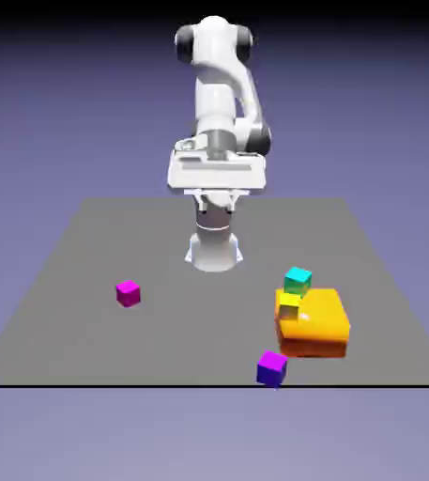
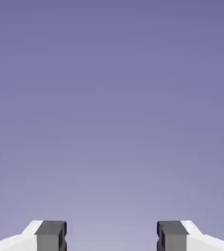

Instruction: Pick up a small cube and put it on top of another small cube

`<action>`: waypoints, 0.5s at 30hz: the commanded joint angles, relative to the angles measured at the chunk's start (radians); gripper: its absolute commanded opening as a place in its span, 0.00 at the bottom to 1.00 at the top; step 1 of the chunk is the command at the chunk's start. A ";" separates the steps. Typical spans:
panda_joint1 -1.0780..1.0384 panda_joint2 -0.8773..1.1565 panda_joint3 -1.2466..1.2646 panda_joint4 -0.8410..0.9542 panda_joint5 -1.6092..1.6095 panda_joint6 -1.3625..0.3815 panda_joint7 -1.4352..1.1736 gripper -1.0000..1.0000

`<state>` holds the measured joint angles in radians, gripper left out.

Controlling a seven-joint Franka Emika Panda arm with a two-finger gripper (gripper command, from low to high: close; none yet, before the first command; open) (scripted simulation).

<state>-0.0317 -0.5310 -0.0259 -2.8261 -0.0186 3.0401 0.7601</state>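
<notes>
The small magenta-pink cube point(image 1: 128, 293) lies on the grey table point(image 1: 86, 244), toward the exterior view's left. The purple-violet cube point(image 1: 272, 368) sits at the table's near edge, right of the middle. My gripper point(image 1: 216, 199) hangs high above the table in front of the robot's base, far from both cubes. In the hand view the gripper point(image 2: 111, 236) is open: the two grey fingertips point(image 2: 50, 235) stand wide apart with nothing between them. Only the plain backdrop shows ahead, and no cube is in that view.
A big orange block point(image 1: 316, 324) lies on the right side of the table. A cyan cube point(image 1: 298, 279) sits at its far corner and a small yellow cube point(image 1: 290, 302) on its left edge. The purple cube is just in front of the block.
</notes>
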 commanded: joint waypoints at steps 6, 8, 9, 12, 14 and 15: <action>-0.217 0.194 -0.129 -0.080 -0.093 0.015 0.095 0.50; -0.290 0.259 -0.172 -0.107 -0.123 0.020 0.127 0.50; -0.326 0.291 -0.194 -0.120 -0.139 0.023 0.142 0.50; -0.435 0.388 -0.258 -0.160 -0.185 0.031 0.190 0.50; -0.507 0.453 -0.301 -0.187 -0.216 0.036 0.221 0.50; -0.529 0.472 -0.314 -0.195 -0.225 0.037 0.231 0.50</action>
<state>-0.5630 -0.0591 -0.3396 -3.0211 -0.2437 3.0774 0.9908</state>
